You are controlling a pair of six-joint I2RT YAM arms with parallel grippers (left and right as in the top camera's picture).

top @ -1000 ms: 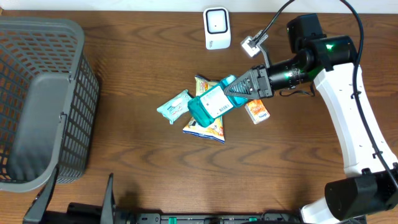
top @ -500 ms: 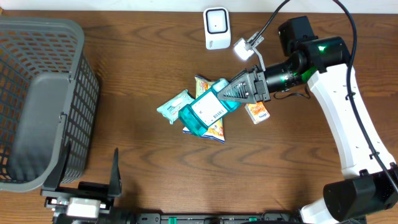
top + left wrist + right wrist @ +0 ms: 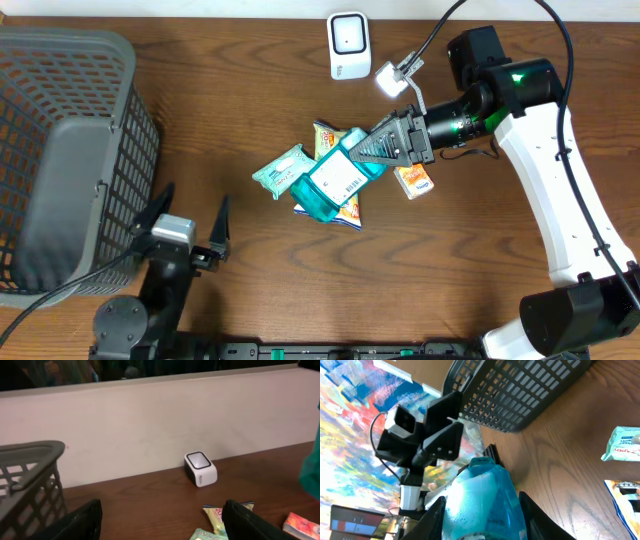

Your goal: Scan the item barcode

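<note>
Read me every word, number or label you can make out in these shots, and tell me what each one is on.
Nothing reads clearly enough to quote.
On the teal bottle: a white label with a barcode, print too small.
On the pale green packet: dark capitals, too blurred.
On the orange packet: print too small.
On the yellow snack bag: print too small.
On the white scanner: no lettering visible.

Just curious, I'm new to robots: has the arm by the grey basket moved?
Yes. Seen from overhead, the left gripper has come forward from the bottom edge, now beside the grey mesh basket.
</note>
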